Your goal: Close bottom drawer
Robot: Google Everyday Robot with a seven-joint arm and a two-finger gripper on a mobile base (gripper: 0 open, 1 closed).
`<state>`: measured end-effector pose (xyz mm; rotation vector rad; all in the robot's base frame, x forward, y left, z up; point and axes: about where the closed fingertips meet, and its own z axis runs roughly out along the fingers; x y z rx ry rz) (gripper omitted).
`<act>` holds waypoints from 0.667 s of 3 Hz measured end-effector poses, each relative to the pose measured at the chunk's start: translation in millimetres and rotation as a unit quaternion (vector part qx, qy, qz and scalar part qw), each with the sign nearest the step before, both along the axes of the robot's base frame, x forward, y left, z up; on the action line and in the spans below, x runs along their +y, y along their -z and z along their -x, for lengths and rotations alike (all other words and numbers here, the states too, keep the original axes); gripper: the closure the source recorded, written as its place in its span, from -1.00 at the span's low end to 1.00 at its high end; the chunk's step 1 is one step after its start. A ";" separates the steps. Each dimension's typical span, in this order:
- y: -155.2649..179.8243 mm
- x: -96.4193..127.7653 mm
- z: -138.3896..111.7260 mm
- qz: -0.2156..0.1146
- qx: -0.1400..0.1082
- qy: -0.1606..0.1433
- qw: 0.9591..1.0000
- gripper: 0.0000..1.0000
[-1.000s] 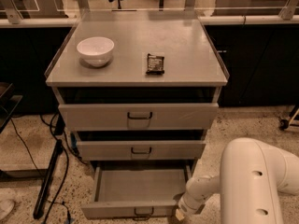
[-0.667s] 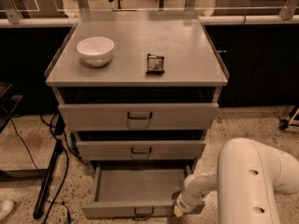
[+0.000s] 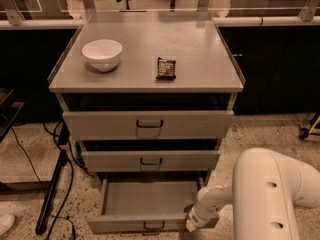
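The bottom drawer (image 3: 150,199) of the grey cabinet stands pulled out, its plain grey tray bare, its slim front panel (image 3: 125,224) low in the view with a small dark loop handle (image 3: 154,226). My gripper (image 3: 192,225) is at the end of the white arm (image 3: 270,194), down at the right end of that front panel and touching or nearly touching it. The two drawers above, the middle drawer (image 3: 150,160) and the top drawer (image 3: 148,124), stand slightly open.
On the cabinet top (image 3: 200,59) sit a white bowl (image 3: 102,54) and a dark snack packet (image 3: 166,67). Black cables and a stand leg (image 3: 52,189) lie on the speckled floor at the left. A dark counter runs behind.
My arm has shifted a little to the left and the gripper sits closer against the right end of the drawer front. The drawer's position looks about the same.
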<state>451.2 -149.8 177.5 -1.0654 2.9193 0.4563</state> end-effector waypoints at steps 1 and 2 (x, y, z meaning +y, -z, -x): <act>0.0 0.0 0.0 0.000 0.000 0.000 1.000 -0.31; 0.0 0.0 0.0 0.000 0.000 0.000 1.000 -0.78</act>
